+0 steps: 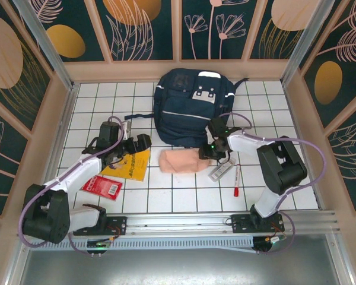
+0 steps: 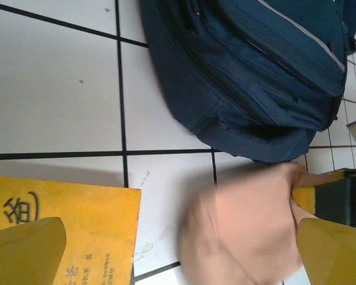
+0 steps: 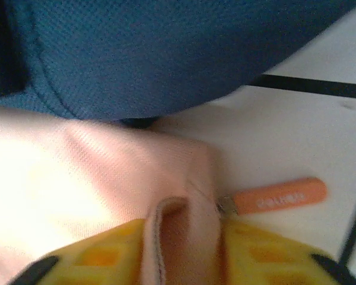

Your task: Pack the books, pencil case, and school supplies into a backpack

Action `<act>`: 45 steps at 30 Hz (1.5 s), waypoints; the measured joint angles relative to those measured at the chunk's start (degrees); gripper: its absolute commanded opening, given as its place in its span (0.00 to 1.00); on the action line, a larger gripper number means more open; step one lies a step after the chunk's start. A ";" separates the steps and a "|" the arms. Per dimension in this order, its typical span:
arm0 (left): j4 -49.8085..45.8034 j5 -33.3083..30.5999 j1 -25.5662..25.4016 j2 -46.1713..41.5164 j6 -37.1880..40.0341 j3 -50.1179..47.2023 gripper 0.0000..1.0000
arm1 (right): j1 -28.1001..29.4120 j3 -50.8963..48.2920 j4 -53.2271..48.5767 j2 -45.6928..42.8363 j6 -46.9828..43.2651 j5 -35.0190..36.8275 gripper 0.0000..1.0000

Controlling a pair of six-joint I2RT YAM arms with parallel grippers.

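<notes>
Pinching a raised fold of the peach-pink pencil case (image 3: pixel 77 178) between its yellow fingers, the right gripper (image 3: pixel 184 249) is clamped on the fabric, with an orange zipper pull (image 3: pixel 279 196) just to its right and the navy backpack (image 3: pixel 166 53) just beyond. The left gripper (image 2: pixel 178 255) hangs spread wide, one finger over the yellow paperback (image 2: pixel 95 219), the other beside the pouch's blurred end, apparently not touching it. The red booklet (image 1: pixel 102 187) lies behind it, toward that arm's base.
</notes>
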 measured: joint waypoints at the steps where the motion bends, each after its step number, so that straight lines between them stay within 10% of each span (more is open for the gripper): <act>1: -0.20 -0.02 -0.39 0.50 0.15 0.57 0.99 | 0.17 0.20 0.13 0.04 0.04 -0.72 0.01; 10: 0.24 -1.64 -5.31 9.22 -1.29 10.25 0.99 | -2.91 0.20 -2.99 -10.32 0.66 -4.00 0.00; 22: 1.36 -8.26 -13.42 18.95 -2.56 19.76 0.99 | -41.22 -6.03 -11.76 -37.27 10.01 8.31 0.00; 28: 1.18 -15.80 -19.23 24.85 5.35 24.61 0.99 | -53.62 -10.86 -6.08 -30.36 18.67 9.49 0.02; 33: 1.57 -19.93 -22.86 27.98 16.59 27.67 0.99 | -54.86 -15.98 -3.43 -23.82 22.56 8.22 0.75; 35: 2.12 -20.11 -24.06 27.98 22.34 27.67 0.99 | -54.84 -16.35 -3.48 -24.37 22.69 8.17 0.88; 45: 11.98 -19.06 -26.01 31.45 55.39 28.57 0.92 | -48.04 -15.87 -4.07 -42.03 16.15 14.27 0.85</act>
